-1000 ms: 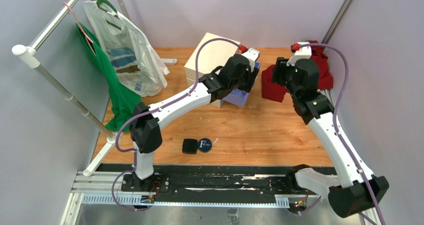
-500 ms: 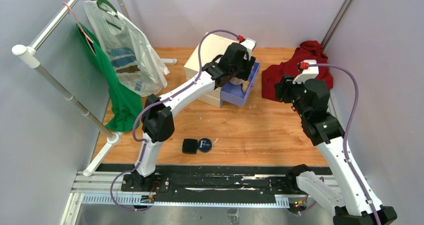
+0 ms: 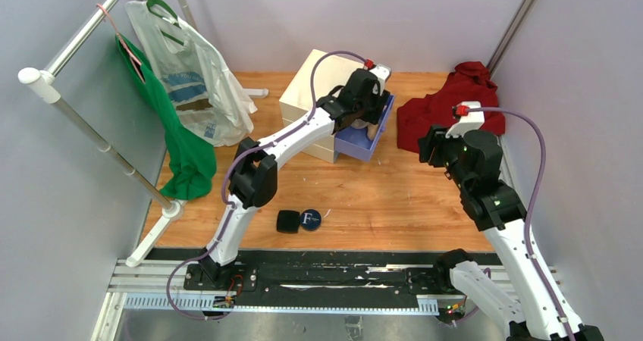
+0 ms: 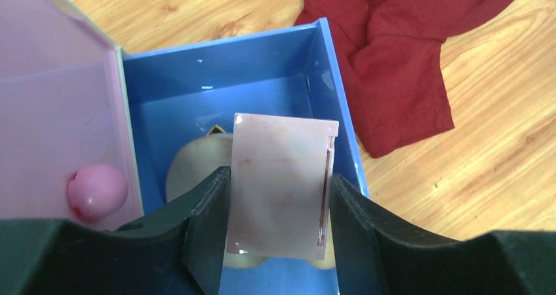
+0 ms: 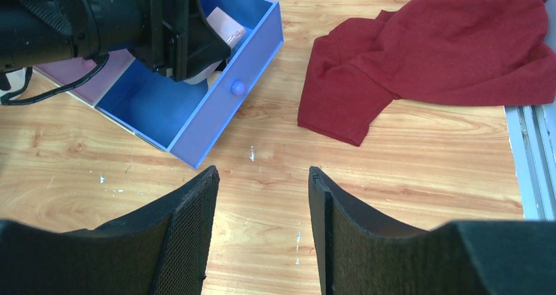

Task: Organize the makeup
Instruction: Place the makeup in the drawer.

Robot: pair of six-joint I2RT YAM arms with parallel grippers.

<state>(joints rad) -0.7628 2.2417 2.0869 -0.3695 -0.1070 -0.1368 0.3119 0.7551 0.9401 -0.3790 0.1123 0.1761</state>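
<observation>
My left gripper (image 4: 280, 177) is shut on the pink square (image 4: 282, 147), held upright over the open blue drawer (image 4: 223, 78) of the cream chest (image 3: 315, 79). A beige round puff (image 4: 190, 170) lies on the drawer floor beneath it. The black square compact (image 3: 287, 221) and the round navy compact (image 3: 310, 220) sit side by side on the table near the arm bases. To the right of the drawer my right gripper (image 5: 263, 172) hangs open over bare wood, with nothing between its fingers.
A red cloth (image 3: 447, 106) lies crumpled at the back right, close to the drawer. A pink drawer with a round pink knob (image 4: 97, 190) sits next to the blue one. On the left stands a clothes rack with a plastic bag (image 3: 189, 76) and a green garment (image 3: 182, 148).
My left arm has reached further out over the drawer, still holding the pink square. My right arm has drawn back from the red cloth toward the near right.
</observation>
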